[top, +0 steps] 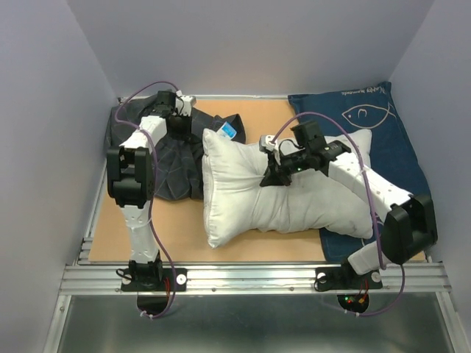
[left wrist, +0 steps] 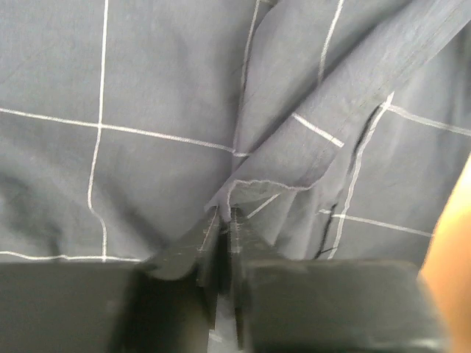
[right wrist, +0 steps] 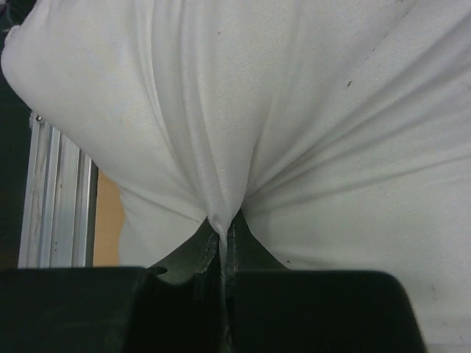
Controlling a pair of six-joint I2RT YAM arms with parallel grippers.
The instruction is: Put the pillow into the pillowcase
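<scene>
Right gripper (top: pixel 271 175) (right wrist: pixel 223 232): clenched on the pillow (top: pixel 246 202) (right wrist: pixel 309 110). In the right wrist view the white cover gathers in tight creases that run down into the closed jaws. From above, the pinch sits near the middle of the pillow's upper face, and the stuffing bulges away from it toward 3 and 9 o'clock.

The pillow lies at the table's (top: pixel 176 239) centre. Its 3 o'clock end rests on a navy cloth with a fish drawing (top: pixel 383 125).

Left gripper (top: pixel 176 110) (left wrist: pixel 223 220): jaws drawn together on a fold of the pillowcase (top: pixel 173 165) (left wrist: pixel 147 88). In the left wrist view a hemmed edge enters the narrow gap between the fingers.

The pillowcase lies crumpled at 10 o'clock on the table. Most of it spreads from the gripper toward 6 o'clock, under the left arm. Its 3 o'clock edge touches the pillow's 9 o'clock end.

An aluminium rail (top: pixel 257 276) (right wrist: pixel 51 198) runs along the near edge – visible at 8 o'clock in the right wrist view.
</scene>
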